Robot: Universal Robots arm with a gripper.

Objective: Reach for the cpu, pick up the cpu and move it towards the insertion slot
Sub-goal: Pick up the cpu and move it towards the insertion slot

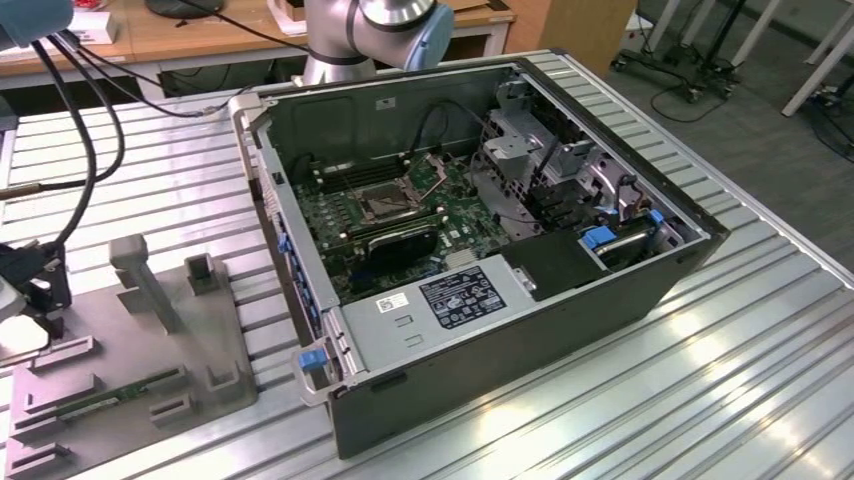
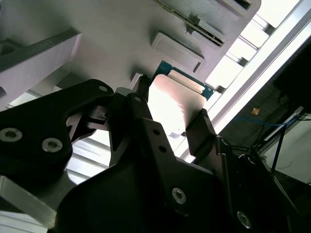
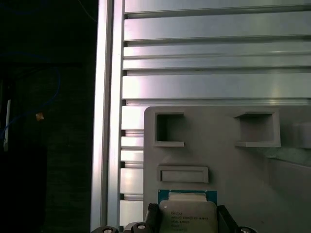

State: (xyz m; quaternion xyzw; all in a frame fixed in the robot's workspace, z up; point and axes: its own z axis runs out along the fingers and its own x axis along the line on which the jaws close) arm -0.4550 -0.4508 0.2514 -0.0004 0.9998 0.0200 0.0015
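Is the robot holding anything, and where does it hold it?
Yes, the cpu. The end effector straddles two opposite edges of the thin silvery square cpu on the grey plastic tray.

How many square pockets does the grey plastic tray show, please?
2 in the first wrist view: one square pocket near the grey plastic tray's corner, another further along that row; more may be hidden.

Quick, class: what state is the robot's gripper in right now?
Gripper: shut on the cpu, fingers against its opposite edges, at the grey tray.
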